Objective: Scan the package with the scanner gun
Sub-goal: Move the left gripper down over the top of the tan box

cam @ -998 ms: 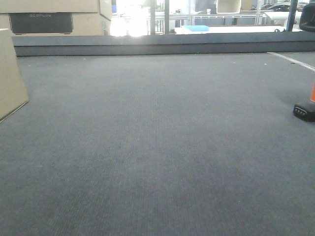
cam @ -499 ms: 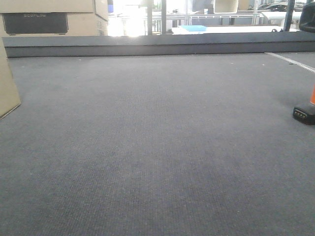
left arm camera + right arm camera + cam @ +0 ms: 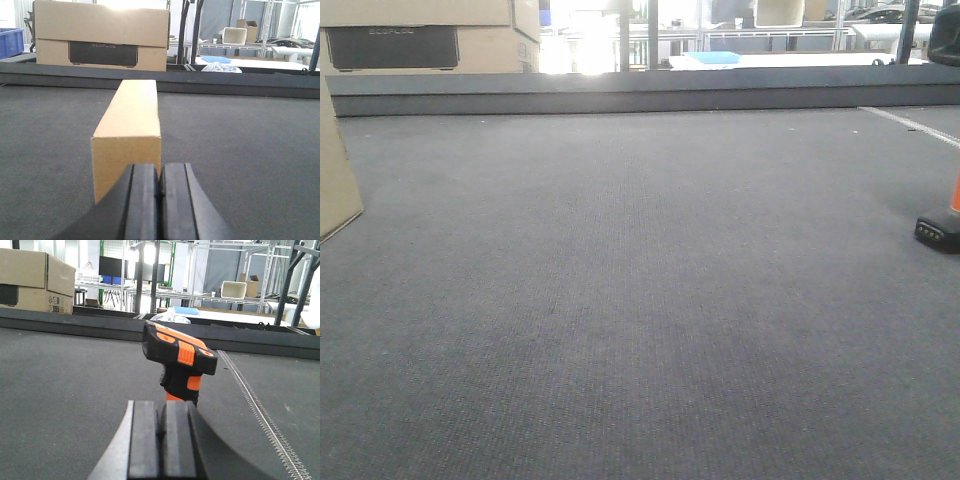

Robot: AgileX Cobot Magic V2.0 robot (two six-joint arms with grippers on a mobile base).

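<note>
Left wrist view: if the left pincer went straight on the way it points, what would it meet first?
Most likely the package. Its narrow end face stands just ahead of the shut left pincer, offset somewhat to the left of the pincer's centreline. The gap between them is unclear.

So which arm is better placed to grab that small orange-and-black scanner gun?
Right: the right gripper faces the orange-and-black scanner gun standing directly ahead, while the left gripper faces the tan cardboard box.

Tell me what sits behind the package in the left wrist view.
Behind the package: dark mat, a raised ledge, then a bigger cardboard box with a black panel. The package hides the mat directly behind it and part of the ledge.
</note>
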